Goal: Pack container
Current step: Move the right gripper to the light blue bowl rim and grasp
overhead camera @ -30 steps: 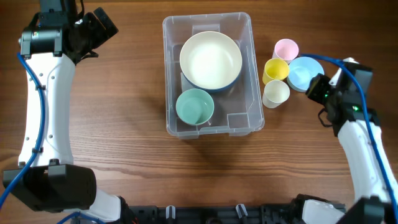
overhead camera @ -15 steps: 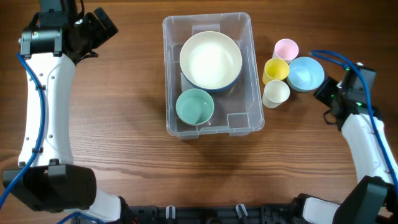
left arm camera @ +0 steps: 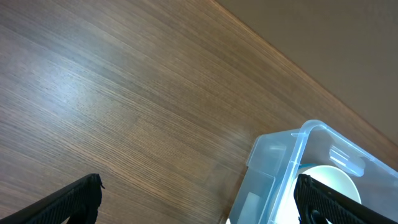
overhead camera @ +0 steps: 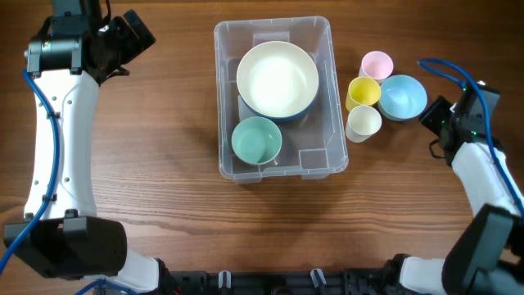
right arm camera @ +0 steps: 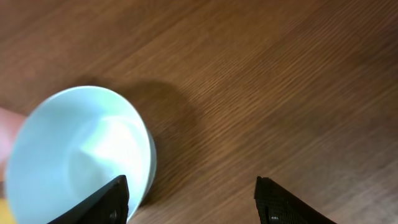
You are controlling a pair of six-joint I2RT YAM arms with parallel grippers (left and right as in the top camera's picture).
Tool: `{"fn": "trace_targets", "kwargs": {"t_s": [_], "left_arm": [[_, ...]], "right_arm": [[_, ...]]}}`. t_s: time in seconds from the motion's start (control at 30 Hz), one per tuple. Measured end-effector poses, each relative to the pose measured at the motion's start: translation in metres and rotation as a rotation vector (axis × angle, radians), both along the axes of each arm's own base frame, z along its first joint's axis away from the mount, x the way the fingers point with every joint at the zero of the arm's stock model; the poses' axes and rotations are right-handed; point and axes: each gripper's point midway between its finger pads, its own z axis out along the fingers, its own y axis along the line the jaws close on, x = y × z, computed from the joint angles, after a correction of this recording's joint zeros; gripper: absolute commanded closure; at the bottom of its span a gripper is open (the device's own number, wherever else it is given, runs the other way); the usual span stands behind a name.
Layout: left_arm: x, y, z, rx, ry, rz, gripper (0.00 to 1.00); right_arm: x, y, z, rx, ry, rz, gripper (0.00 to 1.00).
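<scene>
Backing rightward, the right end effector [right arm camera: 189, 186] sits just clear of the light-blue bowl [overhead camera: 402, 96], fingers wide and empty, probably lining up a rim grasp. Open wider and empty, the left end effector [left arm camera: 199, 199] idles. Mid-bench [overhead camera: 164, 205], the container [overhead camera: 219, 106] holds 2 bowls [overhead camera: 277, 79].

Table [overhead camera: 164, 188]: wood grain, satin finish, soft glare in the left wrist view. Container [overhead camera: 338, 123]: clear plastic, glossy, smooth. Cream bowl [overhead camera: 277, 79], teal bowl [overhead camera: 256, 140] and light blue bowl [overhead camera: 402, 96]: smooth, near matt. Left arm shell [overhead camera: 61, 139]: white, smooth.
</scene>
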Motion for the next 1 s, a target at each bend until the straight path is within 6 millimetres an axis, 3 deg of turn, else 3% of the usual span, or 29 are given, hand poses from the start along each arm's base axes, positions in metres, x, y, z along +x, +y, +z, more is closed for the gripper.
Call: {"fn": "trace_targets", "kwargs": {"t_s": [0.17, 0.37, 0.47, 0.53, 0.6, 0.63, 0.87, 1.0], "left_arm": [[0.000, 0.000, 0.000, 0.000, 0.000, 0.000, 0.00], [0.000, 0.000, 0.000, 0.000, 0.000, 0.000, 0.00], [0.000, 0.000, 0.000, 0.000, 0.000, 0.000, 0.00], [0.000, 0.000, 0.000, 0.000, 0.000, 0.000, 0.00], [0.000, 0.000, 0.000, 0.000, 0.000, 0.000, 0.00], [0.000, 0.000, 0.000, 0.000, 0.000, 0.000, 0.00], [0.000, 0.000, 0.000, 0.000, 0.000, 0.000, 0.00], [0.000, 0.000, 0.000, 0.000, 0.000, 0.000, 0.00]], "right_arm": [[0.010, 0.001, -0.029, 0.028, 0.025, 0.017, 0.31], [0.026, 0.017, -0.057, 0.113, 0.008, 0.094, 0.31], [0.028, 0.022, -0.061, 0.136, 0.003, 0.115, 0.46], [0.029, 0.023, -0.060, 0.143, -0.004, 0.122, 0.74], [0.029, 0.024, -0.060, 0.147, -0.005, 0.129, 0.91], [0.029, 0.024, -0.060, 0.147, -0.005, 0.130, 0.95], [0.024, 0.025, -0.062, 0.154, 0.020, 0.124, 0.96], [0.011, 0.020, -0.054, 0.123, 0.062, 0.088, 0.96]]}}
